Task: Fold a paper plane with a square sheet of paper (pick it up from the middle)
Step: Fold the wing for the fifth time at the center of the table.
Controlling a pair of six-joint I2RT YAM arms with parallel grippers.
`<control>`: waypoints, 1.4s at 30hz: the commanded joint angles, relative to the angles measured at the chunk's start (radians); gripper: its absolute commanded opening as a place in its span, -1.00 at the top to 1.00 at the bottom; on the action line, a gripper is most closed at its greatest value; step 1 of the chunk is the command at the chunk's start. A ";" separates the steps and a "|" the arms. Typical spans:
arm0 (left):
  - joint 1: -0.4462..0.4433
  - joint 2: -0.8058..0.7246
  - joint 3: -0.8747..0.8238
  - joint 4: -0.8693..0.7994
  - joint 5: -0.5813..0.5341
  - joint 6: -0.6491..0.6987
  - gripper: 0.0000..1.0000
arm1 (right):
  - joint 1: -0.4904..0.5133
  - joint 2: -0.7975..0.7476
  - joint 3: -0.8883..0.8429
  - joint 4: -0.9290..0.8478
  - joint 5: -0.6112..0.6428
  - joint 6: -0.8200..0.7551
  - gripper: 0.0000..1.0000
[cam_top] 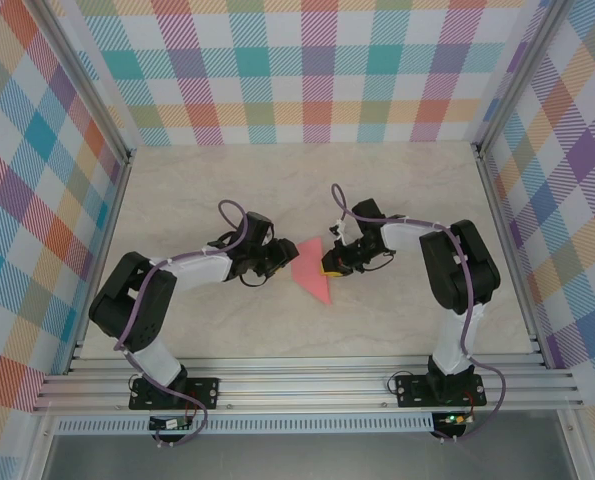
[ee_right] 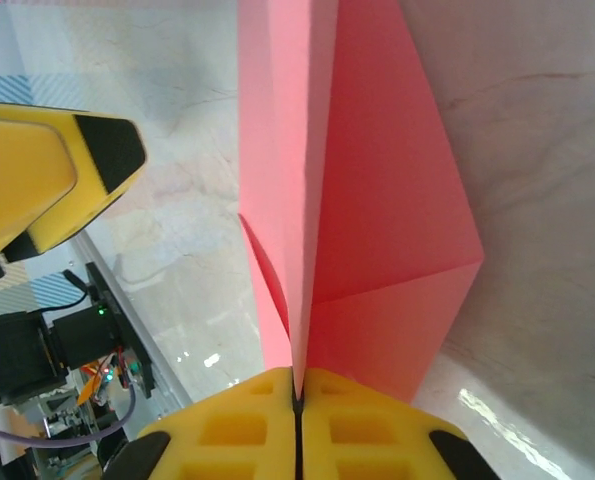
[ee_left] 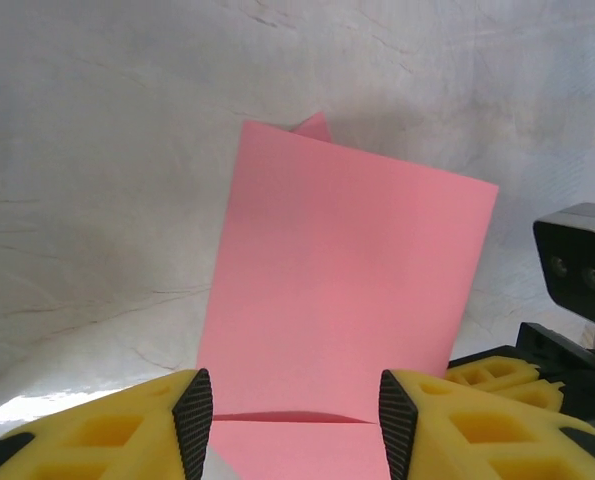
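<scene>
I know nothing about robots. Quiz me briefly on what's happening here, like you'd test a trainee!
1. True or false: the right pincer is shut on the folded salmon-pink paper sheet.
2. The left pincer has jaws that stand: A) shut tight, B) apart.
3. Fill in: the walls around the table bear a colourful ___ pattern.
Key: 1 true; 2 B; 3 checked.

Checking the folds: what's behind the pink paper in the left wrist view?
A second flap's corner peeks over the pink paper, with table beyond; the rest of that flap is covered.
</scene>
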 commanded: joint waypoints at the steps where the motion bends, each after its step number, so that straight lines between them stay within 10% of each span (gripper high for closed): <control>1: 0.044 -0.045 -0.043 0.083 0.075 -0.026 -0.01 | -0.028 -0.062 -0.012 0.063 -0.110 0.033 0.89; 22: 0.120 0.098 -0.079 0.501 0.331 -0.149 -0.06 | -0.068 -0.078 -0.001 0.056 -0.311 0.011 0.87; 42: 0.122 0.103 -0.088 0.498 0.359 -0.127 0.40 | -0.067 0.042 0.050 -0.042 -0.282 -0.086 0.80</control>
